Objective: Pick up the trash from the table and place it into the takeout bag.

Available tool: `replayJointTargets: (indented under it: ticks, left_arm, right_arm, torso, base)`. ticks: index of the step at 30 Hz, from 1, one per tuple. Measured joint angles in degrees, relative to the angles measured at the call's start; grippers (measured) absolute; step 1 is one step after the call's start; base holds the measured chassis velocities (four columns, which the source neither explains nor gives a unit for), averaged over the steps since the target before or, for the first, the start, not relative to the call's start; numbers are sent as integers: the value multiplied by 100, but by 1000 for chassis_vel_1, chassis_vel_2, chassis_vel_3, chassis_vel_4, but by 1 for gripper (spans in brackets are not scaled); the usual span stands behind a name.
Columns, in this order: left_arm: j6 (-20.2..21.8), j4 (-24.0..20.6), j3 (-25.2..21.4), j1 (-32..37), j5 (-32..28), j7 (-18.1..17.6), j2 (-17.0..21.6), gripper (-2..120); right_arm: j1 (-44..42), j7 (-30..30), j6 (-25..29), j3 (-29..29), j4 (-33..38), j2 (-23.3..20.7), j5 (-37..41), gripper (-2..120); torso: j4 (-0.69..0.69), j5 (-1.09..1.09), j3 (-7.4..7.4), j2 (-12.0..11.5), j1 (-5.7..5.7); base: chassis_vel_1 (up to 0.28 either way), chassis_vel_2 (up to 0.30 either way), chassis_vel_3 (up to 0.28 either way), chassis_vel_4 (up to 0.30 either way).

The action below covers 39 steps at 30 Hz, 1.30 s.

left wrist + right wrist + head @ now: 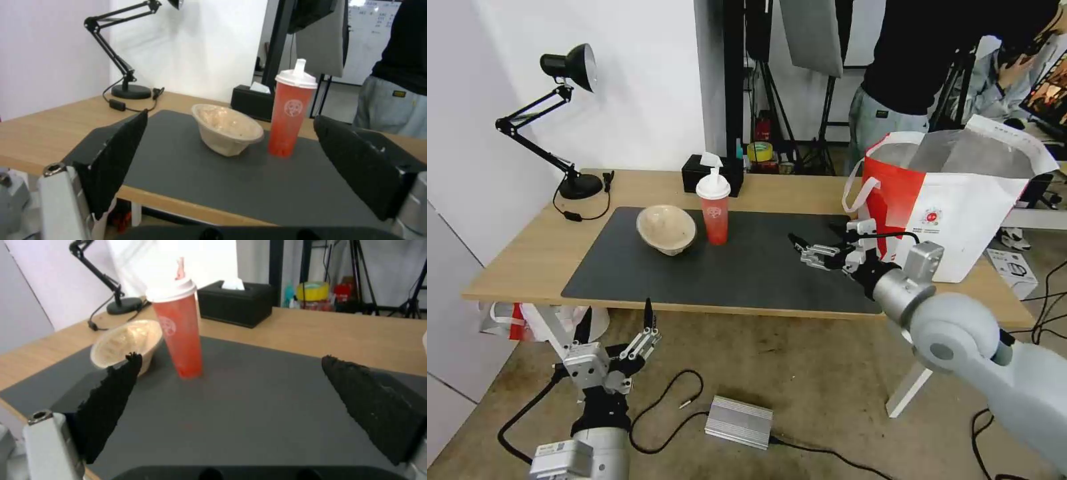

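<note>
**Two pieces of trash left on the mat, both hands empty**

The red cup point(714, 213) with its white lid stands upright near the back of the dark grey mat point(760, 273), and the beige bowl point(666, 229) stands upright on its base just beside it, on the cup's left as the robot sees it, its opening turned up. The bowl has food scraps in it. The takeout bag point(954, 200) stands at the right end of the worktop, its mouth held wide open and its foil lining showing, which probably makes dropping things in from above easier.

The right hand point(804, 248) hovers well above the mat just in front of the bag, its fingers spread and holding nothing, pointed toward the cup; the cup looks like the nearer target for it. The left hand point(639, 333) is held higher than the worktop, near its front edge, fingers released and empty, facing the bowl.

Behind the cup sits a black tissue box point(704, 172), close enough to limit a reach from the far side. A black desk lamp point(567, 120) and its cord occupy the far left corner, well apart from the trash. The mat between the right hand and the cup is bare.
</note>
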Motion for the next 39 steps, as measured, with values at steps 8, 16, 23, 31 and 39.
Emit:
replayJointTargets:
  ticks: [8,16,23,31,39]
  left_arm:
    - [2,-2,1,-3,4,2,3,100]
    - [3,-11,-26,12,2,3,-2,100]
    - [2,4,-18,-13,-3,2,-22,100]
    - [-1,22,-6,-50,-15,2,-3,100]
    - [-9,53,2,-81,-26,15,23,100]
  right_arm:
    - [646,-42,-364,-392,-410,117,232,100]
    - [1242,-107,-452,-792,-694,162,277,100]
    - [1579,-160,-500,-1066,-842,183,276,100]
    - [1873,-230,-683,-1252,-984,225,331,100]
    - [2128,-452,-897,-1442,-1156,349,359,100]
  torso:
    - [0,0,0,0,0]
    - [0,-1,0,0,0]
    - [0,0,0,0,0]
    - [0,0,0,1,0]
    - [0,-1,0,1,0]
  base:
    - [0,0,0,0]
    - [0,0,0,0]
    - [0,0,0,0]
    - [0,0,0,0]
    - [0,0,0,0]
